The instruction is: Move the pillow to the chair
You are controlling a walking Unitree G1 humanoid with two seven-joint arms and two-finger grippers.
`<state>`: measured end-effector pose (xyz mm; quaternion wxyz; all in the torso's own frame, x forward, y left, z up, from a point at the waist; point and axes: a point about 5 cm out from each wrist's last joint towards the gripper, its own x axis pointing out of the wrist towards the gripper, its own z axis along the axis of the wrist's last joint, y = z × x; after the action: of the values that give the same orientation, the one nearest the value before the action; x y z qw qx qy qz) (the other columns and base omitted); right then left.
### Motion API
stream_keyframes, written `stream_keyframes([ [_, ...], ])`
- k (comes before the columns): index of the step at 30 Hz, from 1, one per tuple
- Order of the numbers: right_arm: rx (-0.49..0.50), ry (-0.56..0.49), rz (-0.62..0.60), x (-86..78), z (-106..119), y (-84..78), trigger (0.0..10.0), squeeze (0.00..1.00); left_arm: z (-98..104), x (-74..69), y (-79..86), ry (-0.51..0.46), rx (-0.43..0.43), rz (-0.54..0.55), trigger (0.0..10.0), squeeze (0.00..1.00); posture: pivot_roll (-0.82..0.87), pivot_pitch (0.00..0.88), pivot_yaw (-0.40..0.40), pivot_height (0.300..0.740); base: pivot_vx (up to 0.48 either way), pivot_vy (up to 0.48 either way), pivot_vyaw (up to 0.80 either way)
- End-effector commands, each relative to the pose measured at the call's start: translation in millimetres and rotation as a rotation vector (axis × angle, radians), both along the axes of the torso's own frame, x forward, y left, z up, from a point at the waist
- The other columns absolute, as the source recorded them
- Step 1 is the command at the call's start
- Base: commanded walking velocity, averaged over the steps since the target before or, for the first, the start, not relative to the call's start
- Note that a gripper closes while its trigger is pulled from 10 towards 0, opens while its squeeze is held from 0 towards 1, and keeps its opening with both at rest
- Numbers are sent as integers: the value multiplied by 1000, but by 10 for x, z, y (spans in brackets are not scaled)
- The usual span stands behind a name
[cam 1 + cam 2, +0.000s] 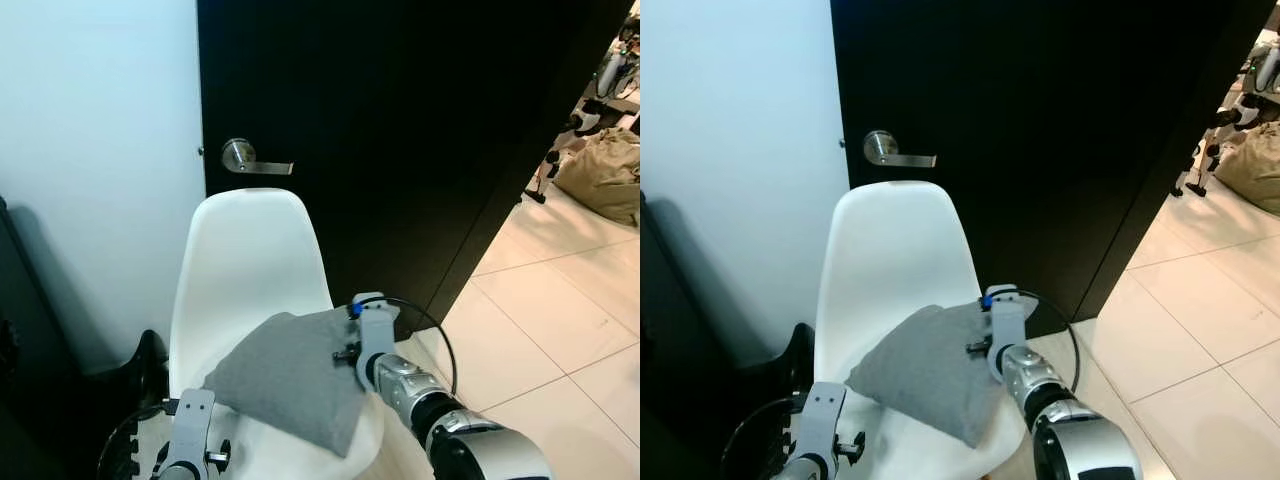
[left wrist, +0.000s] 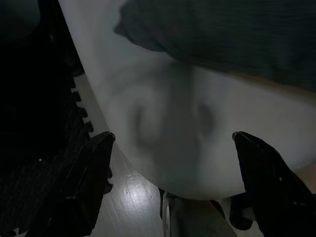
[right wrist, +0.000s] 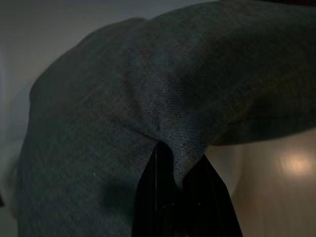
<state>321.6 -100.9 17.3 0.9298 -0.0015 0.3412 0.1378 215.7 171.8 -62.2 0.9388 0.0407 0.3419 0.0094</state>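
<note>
While the grey pillow is sagging soft and light across the chair seat, I am pinching its edge with the right gripper, the left gripper hanging spread above the seat.

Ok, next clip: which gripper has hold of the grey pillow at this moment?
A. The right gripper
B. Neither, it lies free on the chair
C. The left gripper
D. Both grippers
A. The right gripper is pinched shut on a fold of the grey pillow, which rests on the seat of the white chair, while the left gripper hangs open above the seat's front edge, touching nothing.
</note>
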Motion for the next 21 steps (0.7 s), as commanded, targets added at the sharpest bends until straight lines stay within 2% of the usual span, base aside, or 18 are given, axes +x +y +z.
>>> stream_keyframes([
  [1, 72, -39, 50, -2, 27, 91, 10000, 0, -17, -9, -48, 19, -10, -10, 10000, 0, 214, 0, -129, 740, 0, 0, 0],
  [3, 106, -56, 80, -12, 37, 147, 10000, 0, -10, 2, -48, 15, -12, -8, 10000, 0, 216, 0, -129, 740, 0, 0, 378],
  [5, 94, -45, 94, -33, 14, 160, 10000, 0, -6, 9, -54, 13, -13, -8, 10000, 0, 217, 0, -129, 740, 0, 0, 781],
  [19, 74, -43, 83, -18, 16, 89, 10000, 0, -14, 10, -108, 26, -22, -34, 10000, 0, 213, 0, -122, 740, 0, 0, 783],
  [21, 94, -47, 66, -19, 17, 93, 10000, 0, -12, 15, -111, 26, -25, -34, 10000, 0, 214, 0, -122, 740, 0, 0, 0],
])
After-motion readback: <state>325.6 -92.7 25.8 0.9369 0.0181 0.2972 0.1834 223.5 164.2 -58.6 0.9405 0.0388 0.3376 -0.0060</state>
